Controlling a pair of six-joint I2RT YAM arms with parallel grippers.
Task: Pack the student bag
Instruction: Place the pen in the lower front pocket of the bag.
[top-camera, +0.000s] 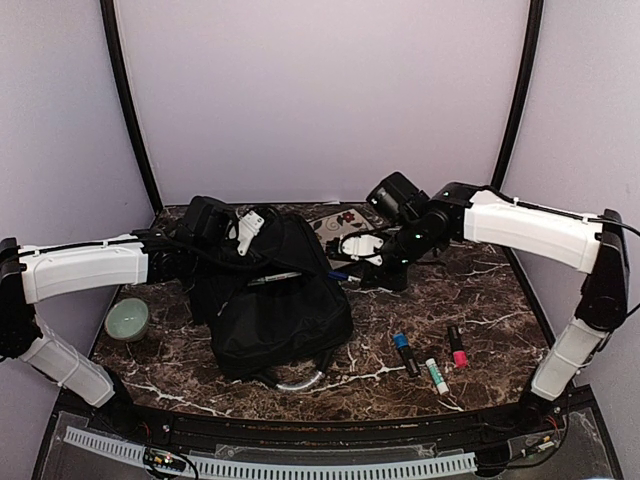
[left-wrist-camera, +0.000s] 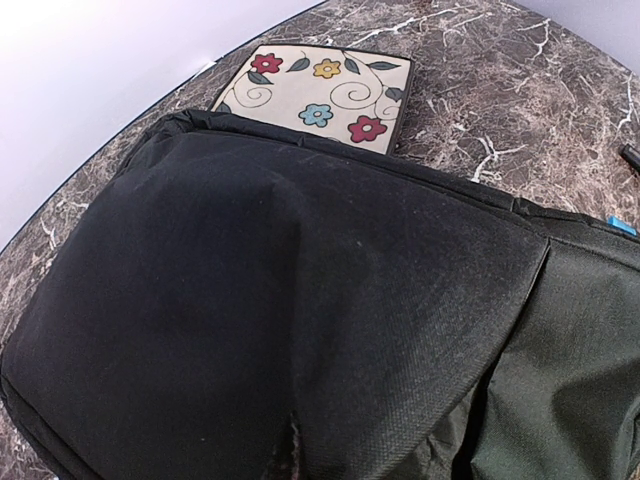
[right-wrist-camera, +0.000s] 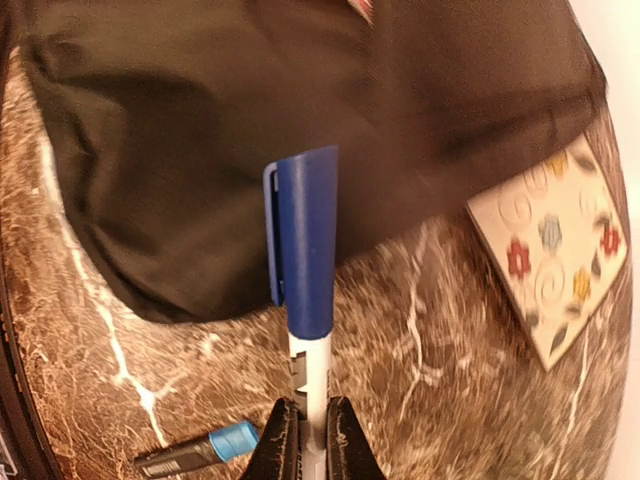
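Observation:
The student bag is a large black fabric backpack lying mid-table, its grey curved handle toward the near edge. My left gripper is at the bag's far top edge, shut on a fold of its fabric, which fills the left wrist view and hides the fingers. My right gripper is shut on a white pen with a blue cap. It holds the pen above the table with the cap pointing at the bag's right edge. In the top view the right gripper hangs just right of the bag.
A floral-patterned flat pad lies behind the bag. Three markers lie at the right front: blue-capped, green-white and pink-capped. A pale green bowl sits at the left.

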